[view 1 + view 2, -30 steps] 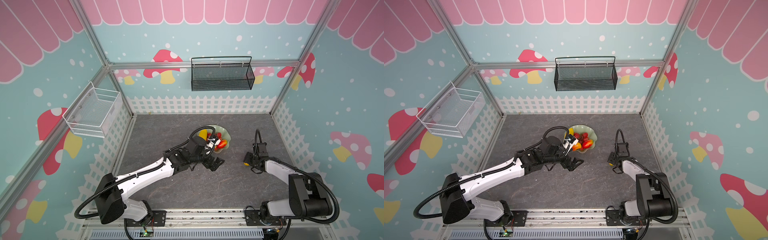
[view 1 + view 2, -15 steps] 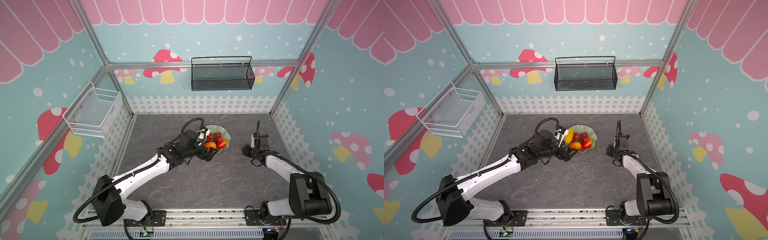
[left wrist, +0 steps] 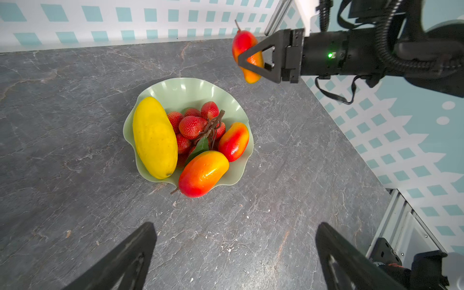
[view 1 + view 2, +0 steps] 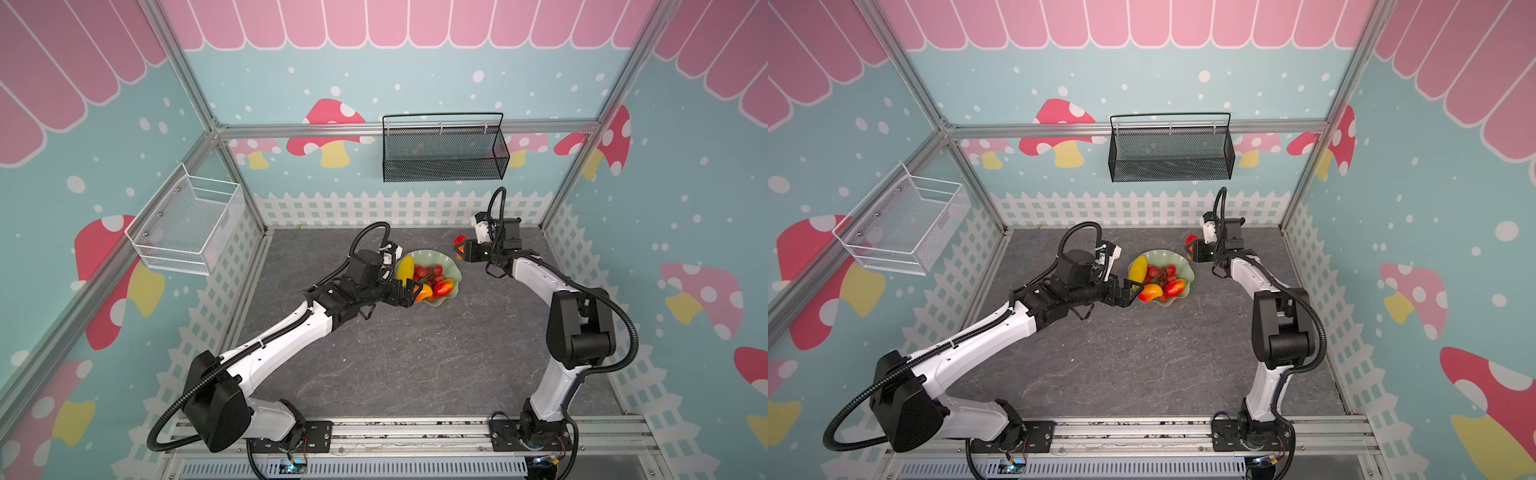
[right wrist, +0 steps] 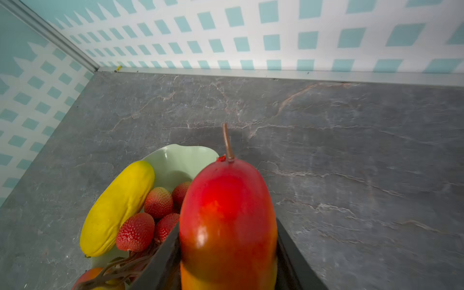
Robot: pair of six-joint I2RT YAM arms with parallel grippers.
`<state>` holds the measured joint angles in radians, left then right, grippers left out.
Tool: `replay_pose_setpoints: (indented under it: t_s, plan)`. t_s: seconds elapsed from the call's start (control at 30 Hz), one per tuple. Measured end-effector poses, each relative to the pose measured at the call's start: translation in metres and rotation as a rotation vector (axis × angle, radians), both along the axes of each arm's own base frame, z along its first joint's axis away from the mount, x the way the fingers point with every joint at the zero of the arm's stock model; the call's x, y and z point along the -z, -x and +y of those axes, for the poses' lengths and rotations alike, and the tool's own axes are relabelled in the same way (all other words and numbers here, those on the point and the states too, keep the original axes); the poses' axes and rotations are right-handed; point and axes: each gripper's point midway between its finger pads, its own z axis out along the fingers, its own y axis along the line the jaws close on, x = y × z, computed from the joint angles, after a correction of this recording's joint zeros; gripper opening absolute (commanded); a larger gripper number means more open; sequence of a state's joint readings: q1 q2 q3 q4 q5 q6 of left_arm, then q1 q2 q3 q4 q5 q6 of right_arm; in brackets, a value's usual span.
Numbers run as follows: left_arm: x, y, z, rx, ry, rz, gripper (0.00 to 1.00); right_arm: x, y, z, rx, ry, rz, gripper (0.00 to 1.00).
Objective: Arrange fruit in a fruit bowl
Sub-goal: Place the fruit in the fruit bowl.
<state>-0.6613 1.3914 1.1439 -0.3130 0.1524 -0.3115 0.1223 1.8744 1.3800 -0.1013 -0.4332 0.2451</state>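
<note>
I have the right tool clamped on 1 mango, off the tabletop, just beside the fruit bowl. The left tool gapes wide, empty, near its rim. Bowl holds yellow fruit, berries, 2 mangoes.

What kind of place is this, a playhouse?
Probably a robot practice booth decorated like a playhouse: two robot arms bolted to a rail, cartoon mushroom walls, and toy fruit in a green bowl.

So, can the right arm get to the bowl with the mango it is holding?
Probably yes. The right gripper holds the mango beside the bowl, with nothing between them, and that side of the bowl is bare. The left gripper hangs open at the opposite side.
</note>
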Motion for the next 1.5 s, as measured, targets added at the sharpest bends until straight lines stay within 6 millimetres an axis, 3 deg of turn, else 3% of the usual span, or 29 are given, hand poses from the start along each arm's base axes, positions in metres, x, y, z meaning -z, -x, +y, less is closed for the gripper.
replay_pose_setpoints:
  t_s: [0.17, 0.47, 1.0, 1.07, 1.5]
  plan:
    - [-0.001, -0.001, 0.007, -0.018, -0.005, -0.004, 0.99, 0.025, 0.007, 0.023, -0.066, 0.017, 0.059, 0.34]
    - [0.002, -0.003, 0.015, -0.043, -0.013, -0.001, 0.99, 0.043, 0.016, 0.021, -0.081, 0.055, 0.115, 0.38]
    - [0.003, -0.003, 0.016, -0.042, -0.015, 0.001, 0.99, 0.047, 0.018, 0.021, -0.094, 0.083, 0.115, 0.6]
    - [0.003, -0.003, 0.016, -0.042, -0.016, 0.002, 0.99, 0.047, 0.019, 0.02, -0.096, 0.087, 0.117, 0.68]
    - [-0.002, 0.0, 0.023, -0.052, -0.013, -0.006, 0.99, 0.044, 0.021, 0.02, -0.103, 0.094, 0.113, 0.7]
